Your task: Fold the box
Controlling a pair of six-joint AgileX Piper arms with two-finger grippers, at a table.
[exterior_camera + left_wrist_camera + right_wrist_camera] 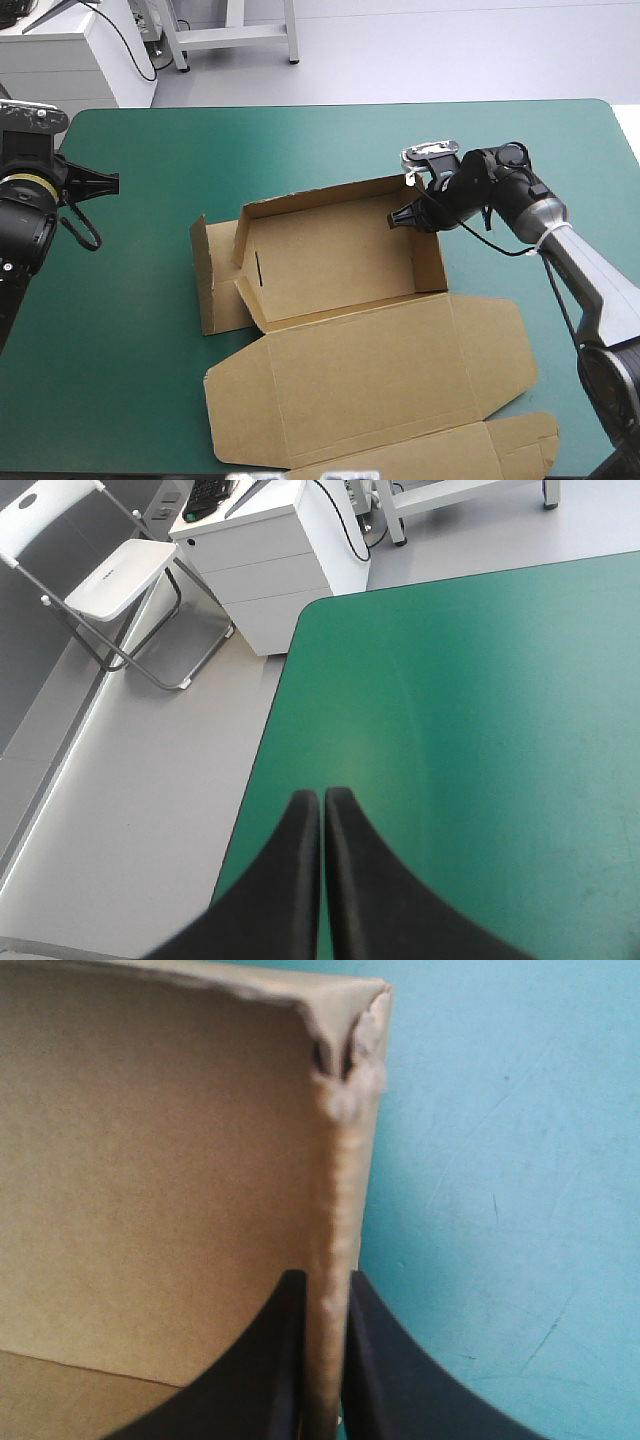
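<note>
Black fingers [265,1365] of the right gripper [322,1282] clamp the right wall [340,1190] of the brown box [340,262] near its far corner, likely to hold that wall upright. The box sits mid-table, lid [380,380] flat toward six o'clock. At nine o'clock the left gripper [322,798] hangs closed, empty, above the teal-green cover [120,380], clear of the work.

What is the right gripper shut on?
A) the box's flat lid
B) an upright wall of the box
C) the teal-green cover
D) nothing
B: the right wrist view shows the right gripper pinching the upright wall of the box just short of a corner.
</note>
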